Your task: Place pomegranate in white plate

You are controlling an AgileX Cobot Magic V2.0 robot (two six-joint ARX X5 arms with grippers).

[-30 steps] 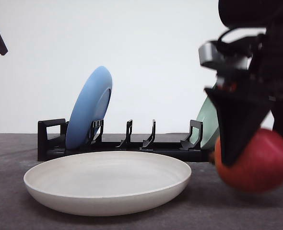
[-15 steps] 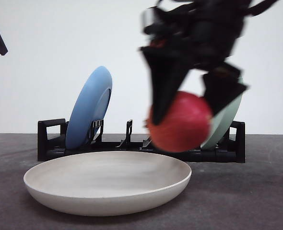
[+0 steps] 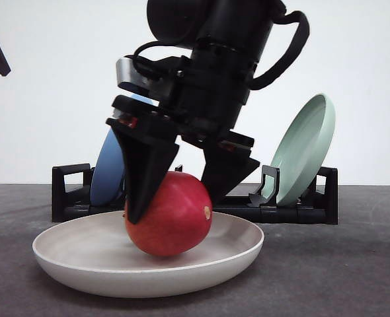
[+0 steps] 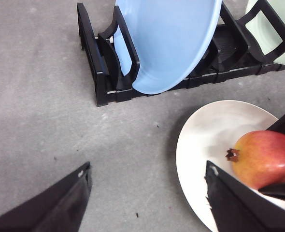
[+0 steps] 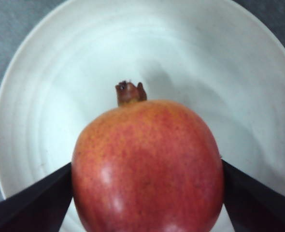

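The red pomegranate [image 3: 170, 216] sits low inside the white plate [image 3: 57, 255], and my right gripper [image 3: 172, 210] is shut on it from above. Its underside shows above the plate's near rim, but I cannot tell whether it touches the dish. In the right wrist view the pomegranate [image 5: 147, 164], with its brown crown pointing away, is clamped between the black fingers [image 5: 34, 203] over the white plate [image 5: 60, 96]. My left gripper [image 4: 147, 193] hangs open over bare table to the plate's left. From there I see the pomegranate [image 4: 265, 157] on the white plate [image 4: 210, 130].
Behind the plate stands a black dish rack [image 3: 69, 191]. A blue plate [image 3: 106, 172] stands upright at its left end and a pale green plate [image 3: 304, 152] at its right end. Grey table lies in front of and to both sides of the white plate.
My right gripper has carried the pomegranate leftward from the table's right side, up past the rack, then down into the white plate.
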